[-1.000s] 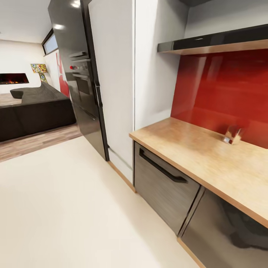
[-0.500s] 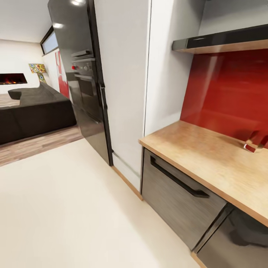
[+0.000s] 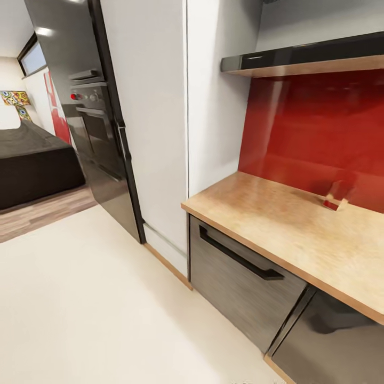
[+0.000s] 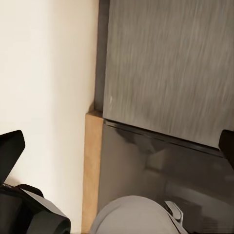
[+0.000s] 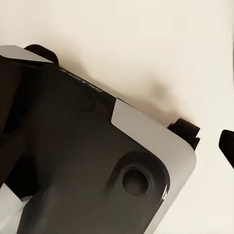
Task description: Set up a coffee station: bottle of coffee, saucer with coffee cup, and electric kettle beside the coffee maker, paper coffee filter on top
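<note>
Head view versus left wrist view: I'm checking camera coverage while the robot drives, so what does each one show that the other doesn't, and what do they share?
Head view alone: the pale wood-look countertop, the glossy red backsplash, a dark shelf with a wooden underside, the tall black built-in oven unit and a dark sofa.

Left wrist view alone: the left gripper's black fingers at the picture's edges, spread wide with nothing between them, and a grey rounded robot part.

Both: the brushed grey cabinet front, the glossy dark cabinet door and the cream floor.
</note>
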`<state>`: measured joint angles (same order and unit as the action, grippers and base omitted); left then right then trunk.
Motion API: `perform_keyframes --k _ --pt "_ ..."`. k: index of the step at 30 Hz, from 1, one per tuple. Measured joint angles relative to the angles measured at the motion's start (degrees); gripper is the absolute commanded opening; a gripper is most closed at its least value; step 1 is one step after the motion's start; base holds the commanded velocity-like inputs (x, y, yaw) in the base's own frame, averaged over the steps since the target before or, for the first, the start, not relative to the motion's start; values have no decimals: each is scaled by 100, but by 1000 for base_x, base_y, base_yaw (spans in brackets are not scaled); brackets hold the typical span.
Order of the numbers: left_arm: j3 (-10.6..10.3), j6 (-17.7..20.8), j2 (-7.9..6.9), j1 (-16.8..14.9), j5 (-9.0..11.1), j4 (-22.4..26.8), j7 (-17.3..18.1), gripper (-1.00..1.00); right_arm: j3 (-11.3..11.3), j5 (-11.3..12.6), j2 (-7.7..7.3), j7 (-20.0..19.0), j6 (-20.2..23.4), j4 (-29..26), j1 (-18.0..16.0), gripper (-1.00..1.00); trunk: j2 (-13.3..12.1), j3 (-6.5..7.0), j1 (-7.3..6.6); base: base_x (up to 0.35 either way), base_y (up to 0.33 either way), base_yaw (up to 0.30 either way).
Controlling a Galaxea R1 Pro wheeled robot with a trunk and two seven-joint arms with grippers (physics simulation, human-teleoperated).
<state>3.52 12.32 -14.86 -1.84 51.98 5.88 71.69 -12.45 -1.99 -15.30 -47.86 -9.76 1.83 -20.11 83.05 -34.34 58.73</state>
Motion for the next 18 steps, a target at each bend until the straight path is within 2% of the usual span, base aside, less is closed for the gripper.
perform_keyframes --k 18 --pt "0 0 0 0 0 -1 0 100 0 0 0 0 0 0 0 100 0 0 0 0 0 -286"
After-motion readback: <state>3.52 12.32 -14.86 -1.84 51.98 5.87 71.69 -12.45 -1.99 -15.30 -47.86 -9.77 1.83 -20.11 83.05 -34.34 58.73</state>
